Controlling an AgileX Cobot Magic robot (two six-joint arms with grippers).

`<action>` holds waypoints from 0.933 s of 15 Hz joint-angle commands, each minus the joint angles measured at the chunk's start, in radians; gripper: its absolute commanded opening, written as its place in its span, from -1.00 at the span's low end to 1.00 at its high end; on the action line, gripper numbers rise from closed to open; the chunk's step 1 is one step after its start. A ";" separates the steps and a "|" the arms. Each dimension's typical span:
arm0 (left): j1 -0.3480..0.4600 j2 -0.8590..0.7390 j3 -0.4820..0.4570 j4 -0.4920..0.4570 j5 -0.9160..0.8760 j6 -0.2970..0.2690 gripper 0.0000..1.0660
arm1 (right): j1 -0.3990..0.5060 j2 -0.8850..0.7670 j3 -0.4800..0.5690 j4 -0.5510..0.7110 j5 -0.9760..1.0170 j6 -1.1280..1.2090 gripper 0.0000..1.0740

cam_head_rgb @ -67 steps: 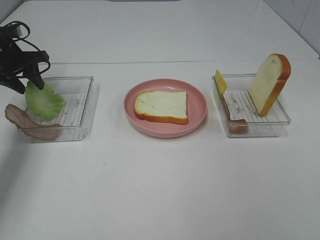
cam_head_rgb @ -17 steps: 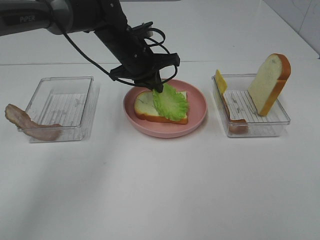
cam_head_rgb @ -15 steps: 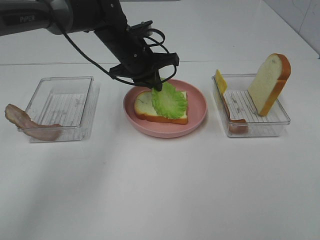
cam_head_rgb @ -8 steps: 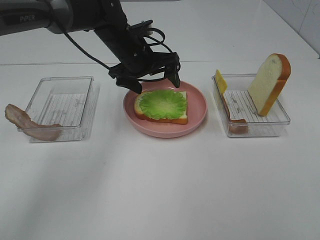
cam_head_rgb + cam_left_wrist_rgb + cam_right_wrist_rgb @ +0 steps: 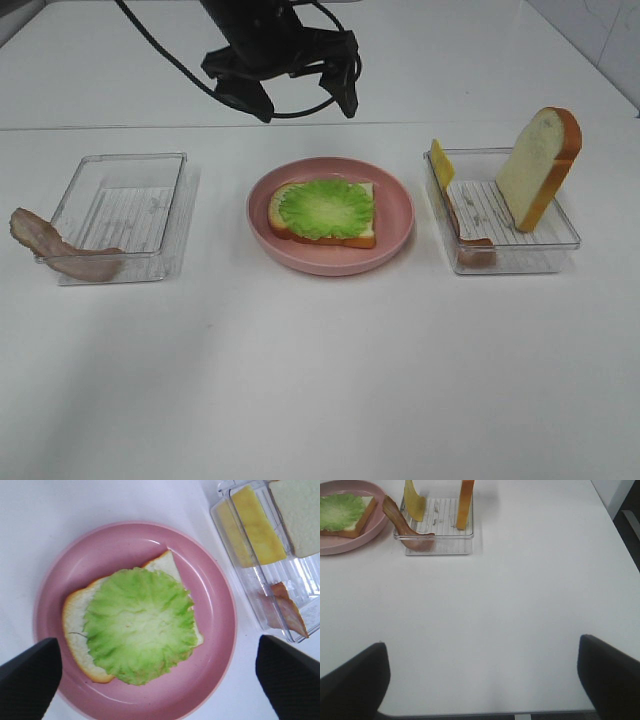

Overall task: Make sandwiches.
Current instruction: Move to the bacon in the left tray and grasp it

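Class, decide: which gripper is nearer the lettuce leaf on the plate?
Left. The left gripper hangs above the lettuce leaf; the right gripper is far off, over the table beyond the tray.

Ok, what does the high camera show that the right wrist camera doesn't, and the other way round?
Only the high view: the left tray, a bacon strip draped over its edge, and the open left tool overhead. Only the right wrist view: the open right tool over bare table. Both: the pink plate with lettuce on bread, and the right tray with cheese, an upright bread slice and a second bacon strip.
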 commanded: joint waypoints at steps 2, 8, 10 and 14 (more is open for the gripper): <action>0.006 -0.044 -0.099 0.092 0.146 -0.055 0.91 | -0.006 -0.027 0.004 0.000 -0.005 -0.005 0.84; 0.046 -0.215 0.082 0.116 0.146 -0.055 0.91 | -0.006 -0.027 0.004 0.000 -0.005 -0.005 0.84; 0.091 -0.317 0.268 0.154 0.146 -0.046 0.91 | -0.006 -0.027 0.004 0.000 -0.005 -0.005 0.84; 0.207 -0.464 0.520 0.173 0.146 -0.002 0.91 | -0.006 -0.027 0.004 0.000 -0.005 -0.005 0.84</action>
